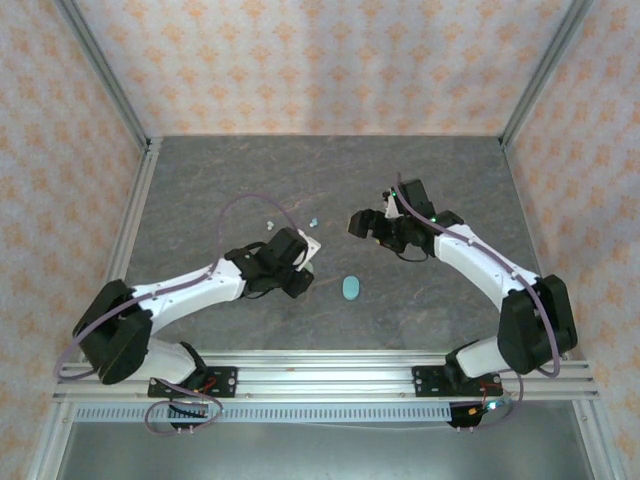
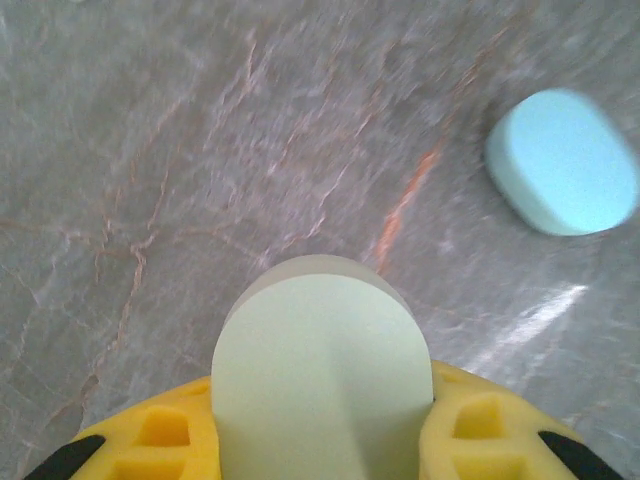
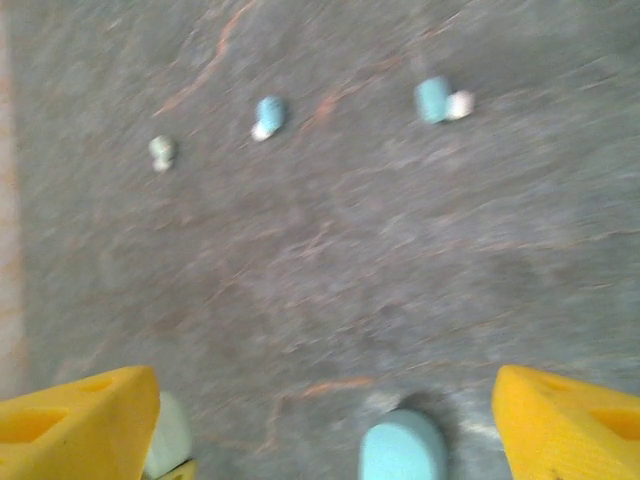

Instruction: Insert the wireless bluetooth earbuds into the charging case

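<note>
Key relation: the light blue oval plastic case (image 3: 402,450) lies at the bottom centre of the right wrist view, between the spread fingers of the right tool (image 3: 320,415) and a little nearer the right-hand one.
Long axis: it seems to run up the frame, across the line joining the fingers, though the frame edge cuts the piece off.
Earbuds: three sit in a row along the top of that view, well apart from the tool: the greenish-white earbud (image 3: 160,152) upper left, the teal-and-white earbud (image 3: 267,117) beside it, and the teal earbud with a white tip (image 3: 443,101) upper right.
Nearer arm: the right one, by my judgement.
Right tool: jaws stand wide apart, with nothing held.
Left tool (image 2: 320,440): clamped on the pale green oval plastic case (image 2: 322,360), which juts out ahead of its yellow fingers.
Second case: the light blue oval plastic case (image 2: 563,162) lies flat on the grey marbled stone desk (image 2: 200,150), upper right of the left wrist view, apart from both tools.
Unclear: I cannot identify the pale green shape (image 3: 172,435) by the lower-left finger.
Likely next: bring the tools together and pass the pale green case from the left tool to the right.
</note>
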`<state>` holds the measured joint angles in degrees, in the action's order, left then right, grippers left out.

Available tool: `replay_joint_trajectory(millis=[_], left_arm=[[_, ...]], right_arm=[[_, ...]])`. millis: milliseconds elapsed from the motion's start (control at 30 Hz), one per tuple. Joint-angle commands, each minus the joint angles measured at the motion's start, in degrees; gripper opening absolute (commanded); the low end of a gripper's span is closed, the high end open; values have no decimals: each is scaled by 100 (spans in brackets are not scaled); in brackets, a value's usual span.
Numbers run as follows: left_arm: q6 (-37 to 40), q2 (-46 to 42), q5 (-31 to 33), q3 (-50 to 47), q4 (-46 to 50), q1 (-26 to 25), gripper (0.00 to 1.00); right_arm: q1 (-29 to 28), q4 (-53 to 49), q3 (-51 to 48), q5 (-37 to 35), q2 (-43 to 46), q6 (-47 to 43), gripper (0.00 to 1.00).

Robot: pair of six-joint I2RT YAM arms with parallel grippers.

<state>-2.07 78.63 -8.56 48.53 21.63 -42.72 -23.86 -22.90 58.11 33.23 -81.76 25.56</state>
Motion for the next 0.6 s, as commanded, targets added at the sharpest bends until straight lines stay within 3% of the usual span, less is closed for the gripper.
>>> replay_joint_trajectory(millis=[0,267,567], left_arm=[[521,-473,-317,-5,-128,-42,18],[790,-931,-745,406,189,-41,17],[705,-1067,-1076,657,97,-39,17]], right_arm=[[-24,32,209,1303,-124,156,84],[-238,232,289,2259,71,273,81],[-810,310,201,2296,170,215,81]])
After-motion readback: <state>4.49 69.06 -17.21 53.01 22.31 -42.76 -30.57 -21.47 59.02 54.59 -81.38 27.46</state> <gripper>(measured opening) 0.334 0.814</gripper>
